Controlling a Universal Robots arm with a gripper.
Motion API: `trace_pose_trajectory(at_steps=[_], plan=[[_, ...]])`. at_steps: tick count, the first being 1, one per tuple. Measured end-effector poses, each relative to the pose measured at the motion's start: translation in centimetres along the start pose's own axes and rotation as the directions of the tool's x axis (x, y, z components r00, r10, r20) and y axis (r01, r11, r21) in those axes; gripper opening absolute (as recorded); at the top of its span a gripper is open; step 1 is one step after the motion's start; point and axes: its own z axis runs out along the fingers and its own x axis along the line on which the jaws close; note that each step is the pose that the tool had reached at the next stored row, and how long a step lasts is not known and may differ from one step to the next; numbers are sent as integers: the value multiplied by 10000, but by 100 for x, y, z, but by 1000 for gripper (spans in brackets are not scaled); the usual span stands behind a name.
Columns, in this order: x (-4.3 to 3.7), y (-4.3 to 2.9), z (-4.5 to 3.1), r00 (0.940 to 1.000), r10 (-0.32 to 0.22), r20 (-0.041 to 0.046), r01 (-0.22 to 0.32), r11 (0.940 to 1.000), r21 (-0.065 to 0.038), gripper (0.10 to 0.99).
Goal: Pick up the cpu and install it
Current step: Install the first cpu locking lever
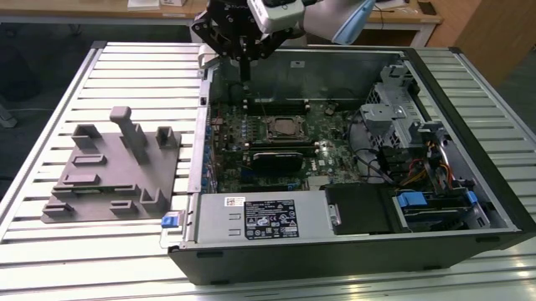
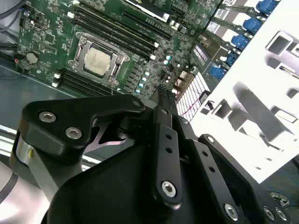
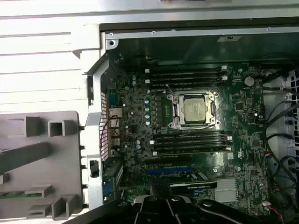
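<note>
The gripper [image 1: 243, 68] hung above the open computer case [image 1: 469, 94], its fingers pressed together and holding nothing. Below and well apart from it, the cpu [image 3: 195, 110] sat in the motherboard socket [image 3: 174, 122].

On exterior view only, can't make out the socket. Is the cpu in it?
Observer: Yes. In both wrist views the cpu lies flat inside the metal socket frame, silvery top up.
Operator: Gripper carrying anything?
Observer: No. In the second wrist view the gripper is shut with nothing between its fingertips, and it hangs clear of the cpu, not touching it.
</note>
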Motion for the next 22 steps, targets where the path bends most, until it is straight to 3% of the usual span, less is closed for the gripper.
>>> trace_pose_trajectory(at_steps=[22], plan=[[1,-2,59,10000,0,0,0,10000,0,106]])
